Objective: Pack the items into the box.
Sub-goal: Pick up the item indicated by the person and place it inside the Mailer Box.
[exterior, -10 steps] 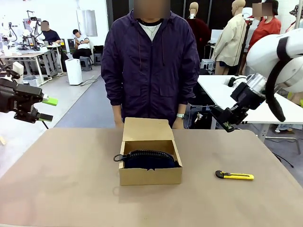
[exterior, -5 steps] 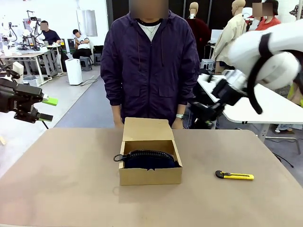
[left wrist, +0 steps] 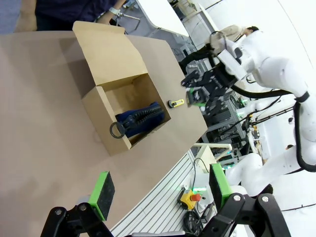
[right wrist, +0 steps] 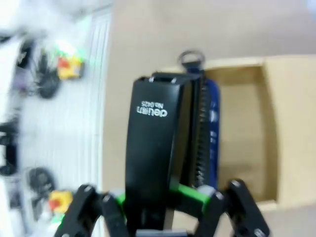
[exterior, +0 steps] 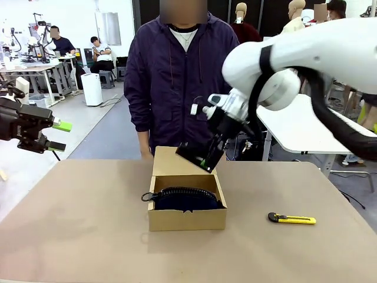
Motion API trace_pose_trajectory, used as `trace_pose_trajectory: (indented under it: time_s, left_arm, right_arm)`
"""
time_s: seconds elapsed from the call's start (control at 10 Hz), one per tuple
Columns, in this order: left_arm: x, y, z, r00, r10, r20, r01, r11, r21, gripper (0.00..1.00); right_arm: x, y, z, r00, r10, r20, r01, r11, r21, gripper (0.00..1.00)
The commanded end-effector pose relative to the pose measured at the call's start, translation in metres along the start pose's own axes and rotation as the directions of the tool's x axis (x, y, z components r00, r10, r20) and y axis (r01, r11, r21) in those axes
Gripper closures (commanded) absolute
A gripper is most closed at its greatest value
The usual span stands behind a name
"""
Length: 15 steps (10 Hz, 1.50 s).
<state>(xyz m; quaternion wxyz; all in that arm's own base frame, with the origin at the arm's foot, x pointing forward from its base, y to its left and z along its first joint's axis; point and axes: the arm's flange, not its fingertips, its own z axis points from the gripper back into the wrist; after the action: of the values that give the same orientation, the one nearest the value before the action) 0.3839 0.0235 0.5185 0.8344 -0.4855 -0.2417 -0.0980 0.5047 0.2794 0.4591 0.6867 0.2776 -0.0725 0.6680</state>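
— At the left edge of the bench (exterior: 76, 224), what is the left hand (exterior: 60, 136) doing?
— It hangs above the bench, well clear of everything, with its green pads spread wide and nothing between them.
— And in the middle?
— The box (exterior: 187, 219) sits with its lid flap up at the back, in front of the person (exterior: 185, 76). The pouch (exterior: 185, 199) lies inside it, zip upward, and its pull loop pokes out over the left wall.
— Where is the right hand (right wrist: 158, 195)?
— Above the back of the box, near the flap. It is clamped on the stapler (right wrist: 150, 128), one green pad on each side. From the front the stapler looks tilted in the air, not touching the box. Seen from the wrist, it points down over the open box with the pouch beneath it.
— Anything further right?
— The knife (exterior: 291, 219) lies flat on the bench, well apart from the box, with its black end toward it.
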Motion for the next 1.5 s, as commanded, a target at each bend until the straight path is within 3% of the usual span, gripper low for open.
trace_pose_trajectory:
  time_s: [0.0,0.2,0.4,0.7,1.3,1.4]
  left_arm:
    - [0.0,0.0,0.003,1.0,-0.006,-0.006,0.006,1.0,-0.006,0.0]
    - [0.0,0.0,0.003,1.0,-0.006,-0.006,0.006,1.0,-0.006,0.0]
    - [0.0,0.0,0.003,1.0,-0.006,-0.006,0.006,1.0,-0.006,0.0]
    - [0.0,0.0,0.003,1.0,-0.006,-0.006,0.006,1.0,-0.006,0.0]
    - [0.0,0.0,0.003,1.0,-0.006,-0.006,0.006,1.0,-0.006,0.0]
    - [0.0,0.0,0.003,1.0,-0.006,-0.006,0.006,1.0,-0.006,0.0]
  right_arm:
    - [-0.003,-0.026,-0.012,0.987,0.119,-0.112,-0.106,0.988,0.114,1.0]
    - [-0.008,-0.038,-0.044,0.954,0.202,-0.224,-0.173,0.975,0.142,1.0]
    - [-0.01,-0.054,-0.062,0.95,0.17,-0.261,-0.157,0.985,0.069,1.0]
    - [-0.009,-0.062,-0.065,0.973,0.11,-0.203,-0.116,0.993,-0.014,1.0]
    - [-0.009,-0.07,-0.074,0.968,0.094,-0.232,-0.117,0.989,-0.087,1.0]
    - [-0.01,-0.07,-0.074,0.968,0.093,-0.234,-0.115,0.99,-0.082,0.5]
